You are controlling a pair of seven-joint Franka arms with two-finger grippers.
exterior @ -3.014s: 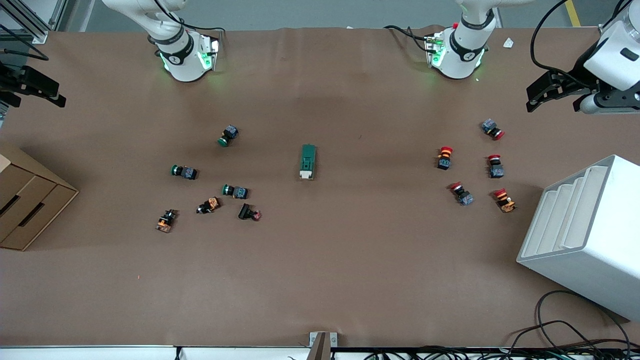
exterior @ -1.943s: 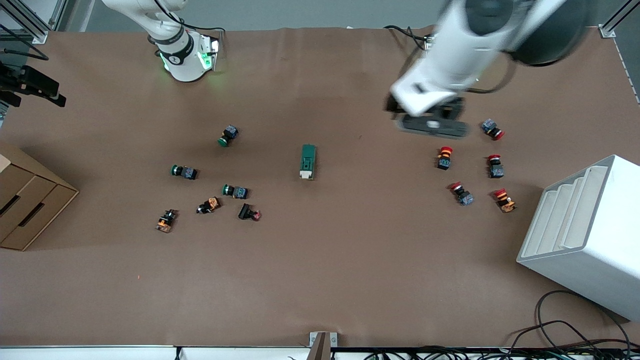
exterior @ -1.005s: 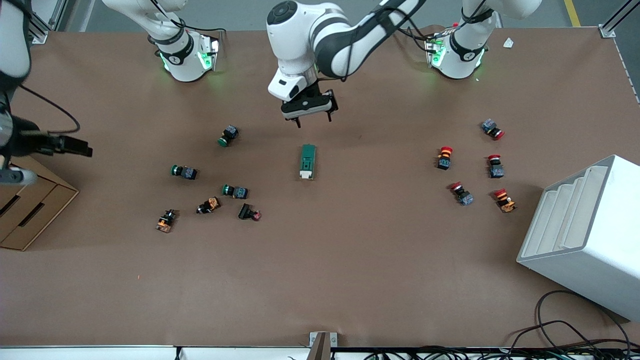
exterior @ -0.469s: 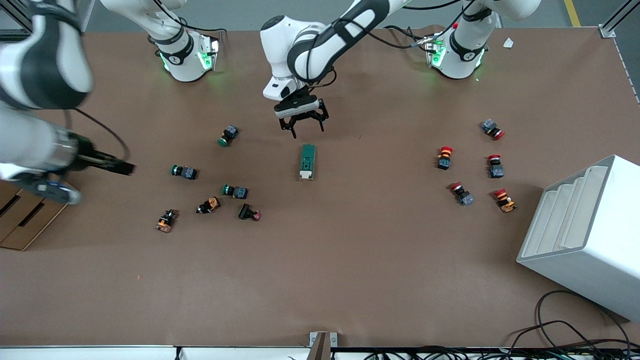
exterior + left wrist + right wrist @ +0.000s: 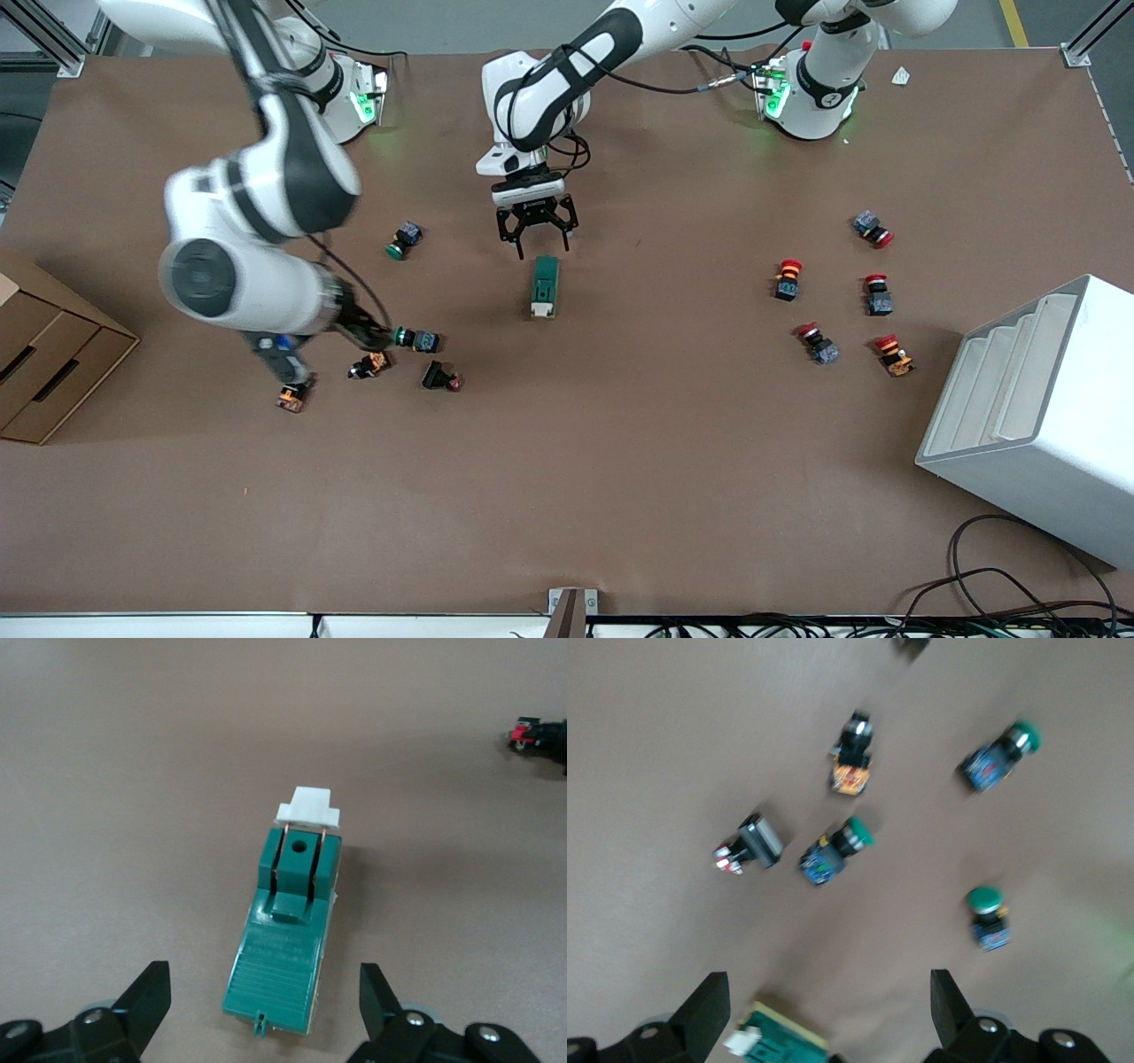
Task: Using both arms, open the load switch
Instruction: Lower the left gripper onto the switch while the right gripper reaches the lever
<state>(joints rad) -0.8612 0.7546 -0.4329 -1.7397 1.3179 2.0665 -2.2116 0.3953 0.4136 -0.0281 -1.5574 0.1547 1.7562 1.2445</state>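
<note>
The load switch [image 5: 545, 286] lies flat at the table's middle, a dark-green block whose white tab [image 5: 541, 309] points toward the front camera. My left gripper [image 5: 535, 237] hangs open over the switch's plain green end. In the left wrist view the switch [image 5: 292, 930] lies lengthwise, its near end between the spread fingers [image 5: 151, 988] of the left gripper [image 5: 262, 970], untouched. My right gripper [image 5: 368, 333] hovers over the green push buttons toward the right arm's end. It is open [image 5: 828, 983] and empty, with the switch [image 5: 778, 1043] showing at that view's edge.
Green, orange and black push buttons [image 5: 416, 338] lie scattered under the right arm. Red push buttons [image 5: 787, 279] sit toward the left arm's end, beside a white stepped rack [image 5: 1036, 416]. A cardboard drawer box [image 5: 53, 354] stands at the right arm's end.
The left gripper came in from the table's end and sank down to the switch's green end. The right arm swung in from the cardboard box to over the green buttons.
</note>
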